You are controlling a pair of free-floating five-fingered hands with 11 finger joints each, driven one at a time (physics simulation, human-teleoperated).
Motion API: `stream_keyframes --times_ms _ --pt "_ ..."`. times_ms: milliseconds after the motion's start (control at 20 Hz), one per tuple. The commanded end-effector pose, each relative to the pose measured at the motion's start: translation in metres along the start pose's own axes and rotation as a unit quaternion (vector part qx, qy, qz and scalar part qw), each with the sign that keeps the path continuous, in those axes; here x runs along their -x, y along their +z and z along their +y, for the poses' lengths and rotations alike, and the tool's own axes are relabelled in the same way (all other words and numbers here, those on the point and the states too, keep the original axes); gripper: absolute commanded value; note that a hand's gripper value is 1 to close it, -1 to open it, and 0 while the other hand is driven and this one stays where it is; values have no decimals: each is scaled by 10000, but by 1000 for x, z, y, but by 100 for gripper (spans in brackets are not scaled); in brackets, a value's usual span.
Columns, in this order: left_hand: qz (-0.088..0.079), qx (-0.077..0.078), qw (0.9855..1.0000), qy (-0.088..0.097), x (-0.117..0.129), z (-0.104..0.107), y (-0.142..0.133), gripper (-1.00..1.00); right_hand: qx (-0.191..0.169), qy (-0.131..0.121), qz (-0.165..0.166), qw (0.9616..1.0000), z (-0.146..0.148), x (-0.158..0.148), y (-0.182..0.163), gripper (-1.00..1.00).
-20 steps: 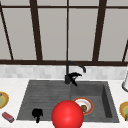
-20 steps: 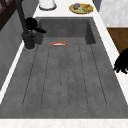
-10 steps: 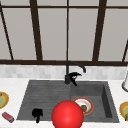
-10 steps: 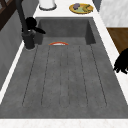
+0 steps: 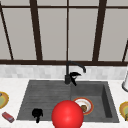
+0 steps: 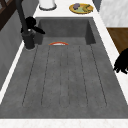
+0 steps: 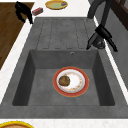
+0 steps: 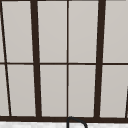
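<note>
Faucet (image 5: 68,75) is my landmark: I see my right hand (image 5: 74,76) just beside its base, fingers spread straight, touching the lever as far as I can tell. My left hand (image 5: 37,113) hangs at the sink's (image 5: 30,97) front edge, well left of the faucet, fingers drooping loosely. Plate (image 7: 71,81) lies in the basin, right of the faucet.

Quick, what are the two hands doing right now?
Left hand: open, fingers hanging down, holding nothing, at the sink's front edge.
Right hand: open, fingers spread at the faucet base.
</note>
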Motion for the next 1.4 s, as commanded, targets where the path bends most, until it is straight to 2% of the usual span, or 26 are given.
stream_keyframes --times_ms 0,300,450,500,550,600,650,700,750,800,900,1050,1200,1250,1300,1350 --pt "0 0 10000 0 0 0 0 0 -280 -384 -431 9979 4 4 0 -100" --pt "0 0 10000 0 0 0 0 0 -261 -382 -942 9945 5 6 9 -100" --pt "0 0 10000 0 0 0 0 0 -265 -488 -1101 9924 8 13 4 -100" --pt "0 0 10000 0 0 0 0 0 -221 -513 -1173 9915 12 12 3 100" --pt "0 0 10000 0 0 0 0 0 8 -356 -1163 9926 18 9 8 100" --pt "0 0 10000 0 0 0 0 0 46 -360 -1030 9940 14 8 6 100" --pt "0 0 10000 0 0 0 0 0 253 -355 -923 9948 16 12 10 100" --pt "0 0 10000 0 0 0 0 0 408 -472 -855 9944 15 17 14 100" --pt "0 0 10000 0 0 0 0 0 445 -646 -983 9921 15 24 9 100" --pt "0 0 10000 0 0 0 0 0 422 -687 -1097 9907 6 23 8 100" --pt "0 0 10000 0 0 0 0 0 424 -817 -1012 9906 -5 19 12 100" --pt "0 0 10000 0 0 0 0 0 426 -481 -785 9948 -13 -1 18 100" --pt "0 0 10000 0 0 0 0 0 489 -139 -496 9975 -9 -24 13 100" --pt "0 0 10000 0 0 0 0 0 511 -13 -440 9977 -8 -28 13 100" --pt "0 0 10000 0 0 0 0 0 790 43 -259 9965 -5 -30 16 100" --pt "0 0 10000 0 0 0 0 0 828 24 -247 9963 -6 -29 16 100"
